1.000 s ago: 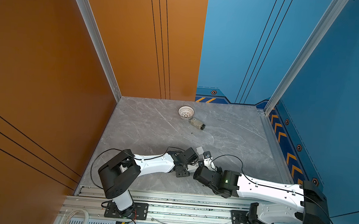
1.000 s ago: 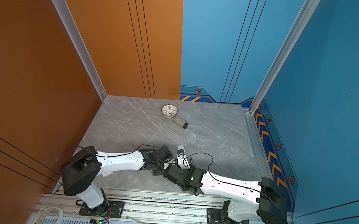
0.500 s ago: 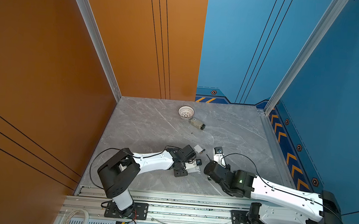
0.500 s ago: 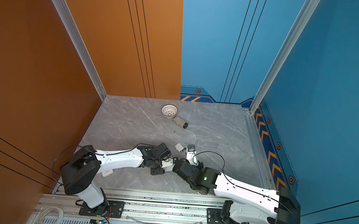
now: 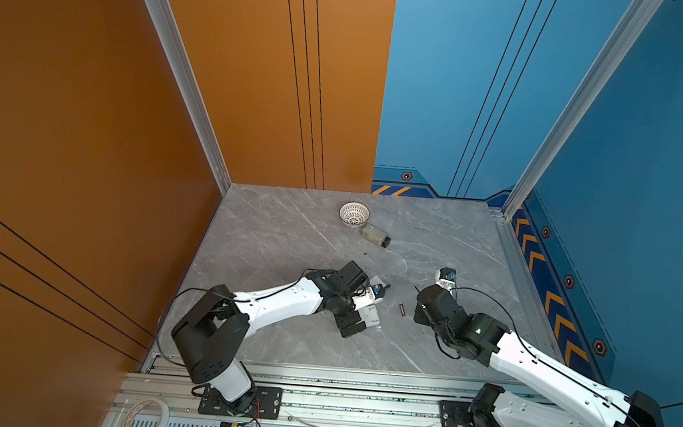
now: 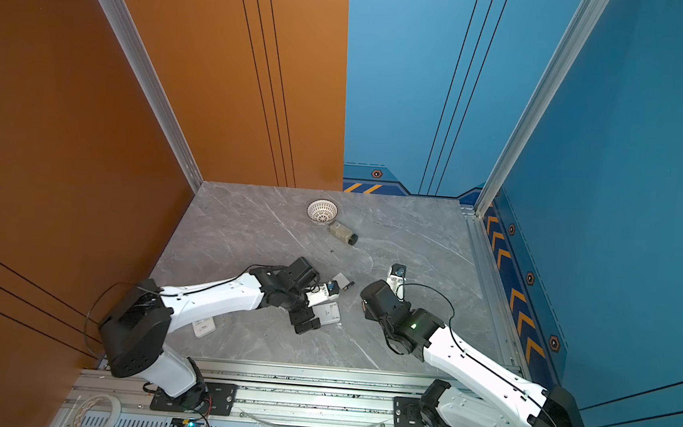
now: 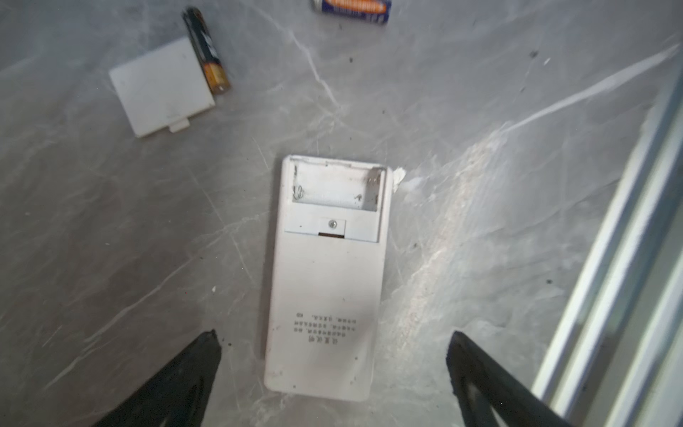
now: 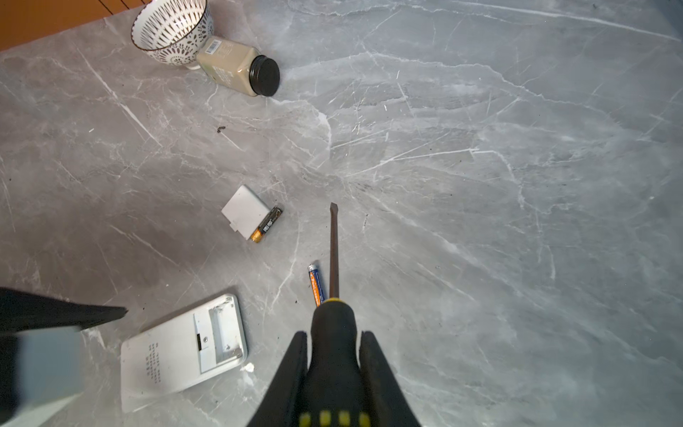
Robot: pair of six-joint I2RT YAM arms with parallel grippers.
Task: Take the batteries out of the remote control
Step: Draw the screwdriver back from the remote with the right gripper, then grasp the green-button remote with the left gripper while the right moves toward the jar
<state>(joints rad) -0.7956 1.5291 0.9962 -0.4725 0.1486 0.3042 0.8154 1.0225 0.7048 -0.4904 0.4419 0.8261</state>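
Remote control [image 7: 325, 295] lying back-up on the grey table [image 5: 287, 239], lower centre of both top views, its battery bay [image 7: 336, 188] uncovered and empty. The left gripper [image 7: 332, 336] hangs over the end opposite the bay, jaws wide apart, one on each side of the casing, holding nothing. The loose cover [image 7: 160, 87] lies beyond the bay end.

Two batteries lie flat on the table, outside the remote. The black-and-orange battery [image 7: 207, 48] rests against one edge of the cover, long axis parallel to that edge, orange end turned toward the remote. The blue-and-orange battery [image 5: 402, 309] lies apart, between the two grippers in a top view, long axis running nearly up and down the frame.

The right gripper [image 8: 333, 334] is clamped on the black handle of a screwdriver [image 8: 334, 251], whose shaft runs nearly parallel to this battery in the right wrist view. A patterned bowl [image 8: 172, 31] and a toppled jar [image 8: 236, 66] sit side by side, upper centre of the table.
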